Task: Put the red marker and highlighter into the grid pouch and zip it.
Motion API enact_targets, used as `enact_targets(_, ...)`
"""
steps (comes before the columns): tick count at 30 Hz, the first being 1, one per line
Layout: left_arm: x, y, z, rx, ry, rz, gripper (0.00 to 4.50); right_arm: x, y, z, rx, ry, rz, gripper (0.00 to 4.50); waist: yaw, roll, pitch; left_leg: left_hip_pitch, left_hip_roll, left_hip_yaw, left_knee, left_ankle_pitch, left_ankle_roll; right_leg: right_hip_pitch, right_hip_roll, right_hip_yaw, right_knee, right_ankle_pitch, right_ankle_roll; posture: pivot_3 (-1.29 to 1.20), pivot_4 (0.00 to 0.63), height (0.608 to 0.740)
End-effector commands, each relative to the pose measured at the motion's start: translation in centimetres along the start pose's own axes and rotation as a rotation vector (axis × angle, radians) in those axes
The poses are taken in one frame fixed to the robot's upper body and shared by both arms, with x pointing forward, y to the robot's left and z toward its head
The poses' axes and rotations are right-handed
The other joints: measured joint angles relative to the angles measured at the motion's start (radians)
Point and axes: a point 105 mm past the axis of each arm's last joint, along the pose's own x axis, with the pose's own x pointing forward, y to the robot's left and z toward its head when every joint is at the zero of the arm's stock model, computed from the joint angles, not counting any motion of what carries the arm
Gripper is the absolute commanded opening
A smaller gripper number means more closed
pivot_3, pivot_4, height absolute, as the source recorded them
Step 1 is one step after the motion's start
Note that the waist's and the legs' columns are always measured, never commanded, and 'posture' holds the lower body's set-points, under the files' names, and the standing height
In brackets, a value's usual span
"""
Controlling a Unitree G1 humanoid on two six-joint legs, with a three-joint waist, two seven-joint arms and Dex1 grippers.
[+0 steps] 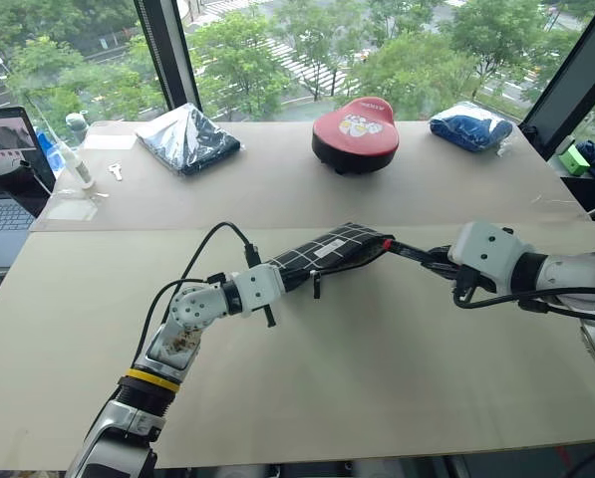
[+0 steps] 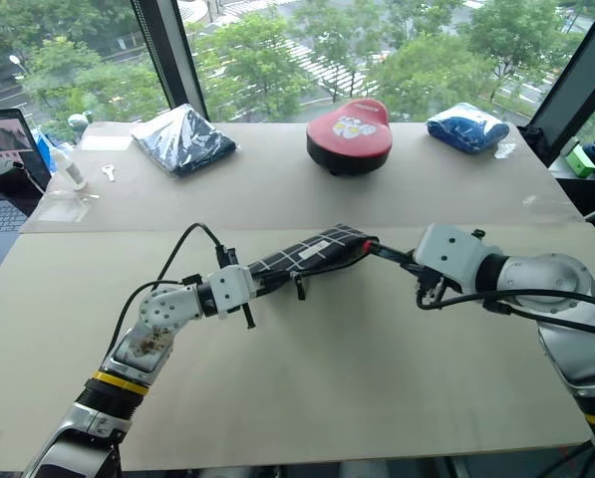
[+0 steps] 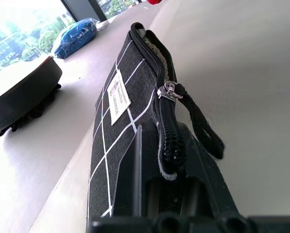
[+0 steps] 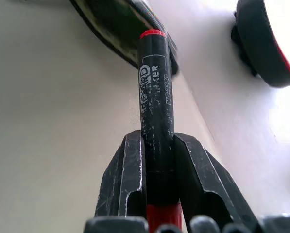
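The right end effector [image 4: 157,170] pinches the red marker [image 4: 154,92], a slim stick with a black barrel and red ends, holding it near level with its far tip at the open mouth of the grid pouch [image 1: 327,252] — a flat black fabric pouch with thin white grid lines and a small white label. The left end effector [image 3: 166,170] is pressed together on the pouch's closed end, clamped over the zipper line, holding the pouch off the pale wooden table [image 1: 307,388] with its opening facing the marker.

The step in hand looks like inserting the marker. To do it well, the tip should stay centred between the pouch's two lips and travel straight along the pouch's length; the left grip should keep steady so the mouth does not sag or twist. Release should come only once most of the barrel is inside.

The zipper's pull and black strap [image 3: 203,133] hang partway along the pouch, so the far stretch is unzipped. A glimpse of green shows inside the mouth in the right wrist view — possibly the highlighter, though I cannot tell for sure. Zipping is not yet done.
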Motion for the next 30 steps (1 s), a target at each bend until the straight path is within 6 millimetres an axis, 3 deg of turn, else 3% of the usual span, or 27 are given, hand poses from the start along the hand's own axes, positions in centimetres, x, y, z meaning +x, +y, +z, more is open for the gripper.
enact_targets(1,0.1,0.3,1.1,0.031,-0.044,0.010,0.00,0.3,-0.6,2.1,-0.079,-0.062,-0.031,0.47,0.000,0.000,0.000,0.000,0.000,0.000,0.000,0.000,-0.001,0.000,0.000,0.000,0.000,0.000,0.000,0.00,0.150,0.740)
enact_targets(8,0.1,0.3,1.2,0.034,-0.044,0.010,0.00,1.9,1.5,2.5,-0.137,-0.057,0.041,0.47,0.003,0.000,0.000,0.000,0.001,0.000,0.000,0.001,-0.002,-0.001,0.000,0.000,0.001,0.000,-0.001,0.00,0.150,0.740)
enact_targets(14,0.0,0.3,1.1,0.034,-0.041,0.013,0.00,2.4,1.9,2.4,-0.166,-0.048,0.057,0.47,0.003,0.000,0.000,0.000,0.001,0.000,0.000,0.001,-0.002,-0.001,0.000,0.000,0.001,0.000,-0.001,0.00,0.150,0.740)
enact_targets(23,0.1,0.2,1.1,0.032,-0.043,0.006,0.00,4.8,2.5,4.8,-0.221,-0.121,0.071,0.47,0.000,0.000,0.000,0.000,0.001,0.000,0.000,0.001,-0.002,-0.001,0.000,0.000,0.001,0.000,-0.001,0.00,0.150,0.740)
enact_targets(30,0.1,0.3,1.1,0.032,-0.044,-0.001,0.00,7.2,4.3,5.7,-0.425,-0.168,0.110,0.47,0.000,0.000,0.000,0.000,0.000,0.000,0.000,0.001,-0.002,0.000,0.000,-0.001,0.001,0.000,-0.001,0.00,0.150,0.740)
